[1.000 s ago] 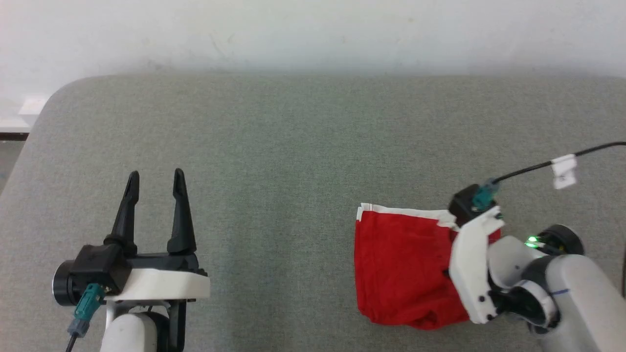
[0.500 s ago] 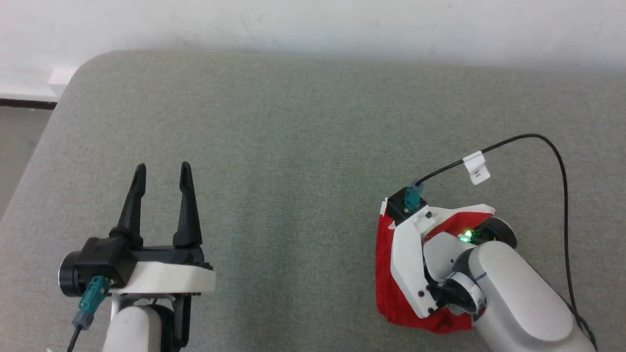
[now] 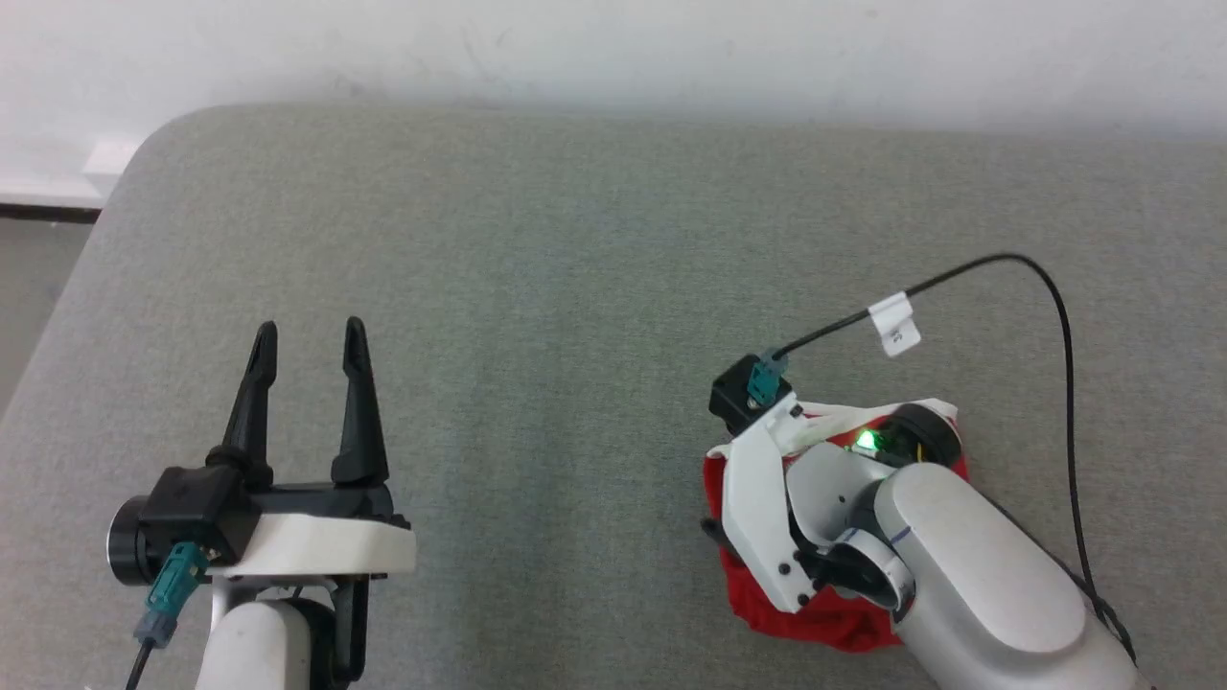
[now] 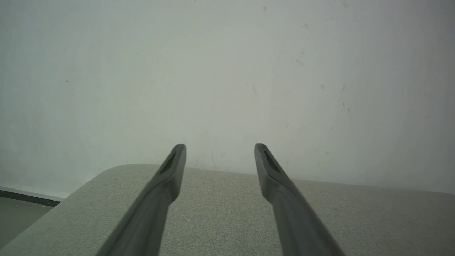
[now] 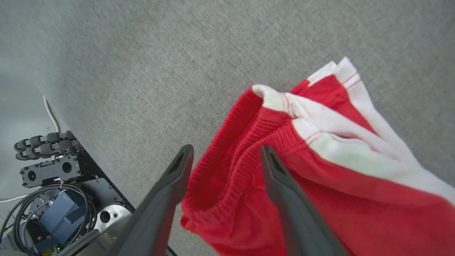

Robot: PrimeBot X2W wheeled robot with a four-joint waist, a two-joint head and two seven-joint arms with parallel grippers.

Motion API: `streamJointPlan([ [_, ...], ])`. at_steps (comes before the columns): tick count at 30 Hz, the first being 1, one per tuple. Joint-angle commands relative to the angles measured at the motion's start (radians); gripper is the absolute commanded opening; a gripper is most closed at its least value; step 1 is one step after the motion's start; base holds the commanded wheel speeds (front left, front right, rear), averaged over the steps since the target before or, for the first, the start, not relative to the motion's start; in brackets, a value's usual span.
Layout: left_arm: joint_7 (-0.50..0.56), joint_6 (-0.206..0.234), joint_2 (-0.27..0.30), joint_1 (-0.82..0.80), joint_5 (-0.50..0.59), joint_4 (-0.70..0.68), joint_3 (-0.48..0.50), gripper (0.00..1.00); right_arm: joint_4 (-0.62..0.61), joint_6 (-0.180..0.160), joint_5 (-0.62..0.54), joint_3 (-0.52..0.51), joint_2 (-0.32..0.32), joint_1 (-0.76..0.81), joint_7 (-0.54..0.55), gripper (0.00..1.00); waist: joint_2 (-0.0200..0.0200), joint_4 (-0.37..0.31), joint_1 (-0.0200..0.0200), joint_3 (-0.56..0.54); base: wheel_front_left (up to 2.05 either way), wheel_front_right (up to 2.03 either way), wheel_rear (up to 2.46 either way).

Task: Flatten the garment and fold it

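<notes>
This looks like a robot test room, a kind of lab, not a home. The big flat pad [image 3: 575, 287] is covered in plain grey cloth and has a round corner. Behind it stands a bare white wall [image 3: 613, 48] with a few little scuff marks. A dark strip [image 4: 28, 198] runs along the bottom of the wall, next to a plain grey floor [image 3: 19, 287]. Beside the pad sits the robot's base [image 5: 49, 172], with bare black metal parts, a blue box and loops of wire. A black cable [image 3: 1064, 326] with a white paper tag [image 3: 894, 324] curves above the pad.

No legible text or labels
</notes>
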Motion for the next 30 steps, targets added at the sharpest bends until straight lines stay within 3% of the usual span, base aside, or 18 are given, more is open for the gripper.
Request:
streamJointPlan([
  [1,-0.005,-0.001,-0.005,0.009,0.001,0.003,0.005,1.00,-0.027,-0.002,0.021,0.002,0.001,-0.020,-0.011,1.00,-0.0001,-0.023,0.0000,-0.018,0.00,0.00,0.00],
  [7,-0.005,-0.001,-0.005,0.025,0.018,-0.001,0.019,1.00,-0.177,-0.002,0.054,-0.088,-0.025,0.007,-0.056,1.00,-0.0001,-0.078,0.0000,-0.043,0.00,0.00,0.00],
  [14,-0.005,0.003,-0.005,0.032,0.027,-0.010,0.023,1.00,-0.275,-0.002,-0.081,-0.307,-0.088,0.144,-0.090,1.00,-0.0001,-0.116,0.0000,-0.044,0.00,0.00,0.00],
  [20,-0.005,0.003,-0.005,0.026,0.028,-0.015,0.016,1.00,-0.251,-0.002,-0.152,-0.388,-0.057,0.250,-0.110,1.00,-0.0001,-0.120,0.0000,-0.026,0.00,0.00,0.00],
  [30,-0.005,0.004,-0.005,0.014,0.030,-0.013,0.005,1.00,-0.059,-0.002,-0.236,-0.343,-0.022,0.257,-0.178,1.00,-0.0001,-0.097,0.0000,0.000,0.00,0.00,0.00],
])
